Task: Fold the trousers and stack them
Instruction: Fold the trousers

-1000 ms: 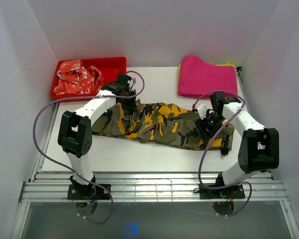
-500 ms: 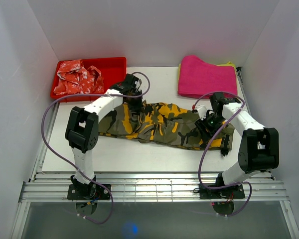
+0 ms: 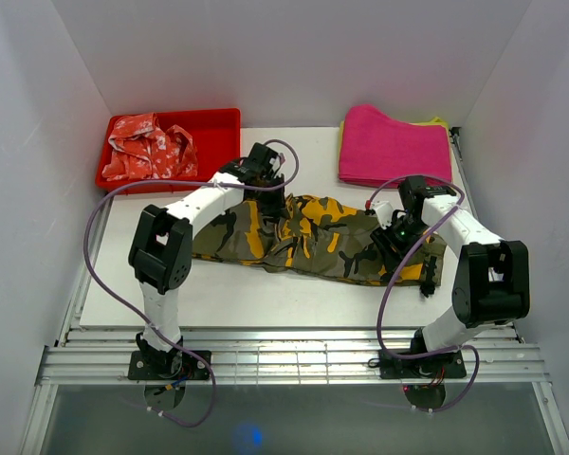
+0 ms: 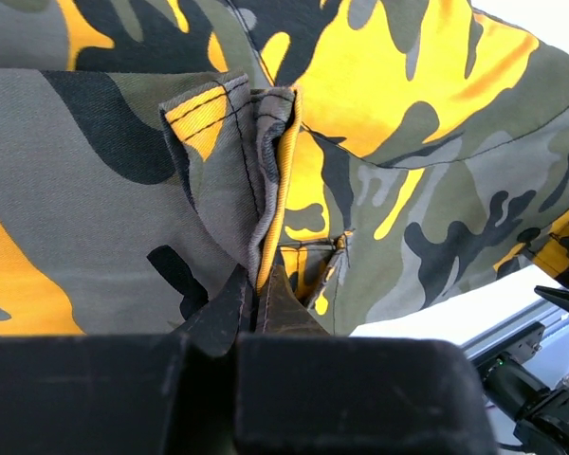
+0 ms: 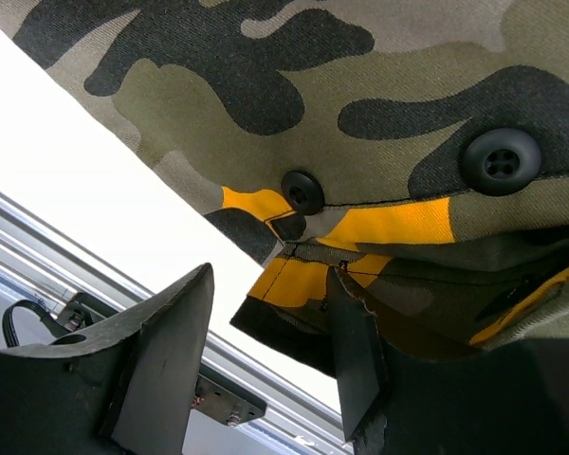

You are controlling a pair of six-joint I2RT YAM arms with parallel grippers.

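Note:
The camouflage trousers [image 3: 313,237] lie spread left to right across the middle of the white table. My left gripper [image 3: 266,194] is at their upper left part. In the left wrist view it [image 4: 259,284] is shut on a raised fold of the trousers [image 4: 95,190], pinching a seam edge. My right gripper [image 3: 391,239] is over the trousers' right end. In the right wrist view it [image 5: 270,275] is open, its jaws standing either side of the waistband corner of the trousers [image 5: 408,114], beside two black buttons [image 5: 500,161].
A red tray [image 3: 223,114] at the back left holds a red-and-white garment [image 3: 150,147]. A folded pink cloth [image 3: 394,144] lies at the back right on a yellow cloth. A metal rail [image 3: 284,360] runs along the table's near edge. White walls close in on both sides.
My left gripper has moved to the right with the pinched cloth, and the trousers' left end has drawn in with it. My right arm has hardly moved.

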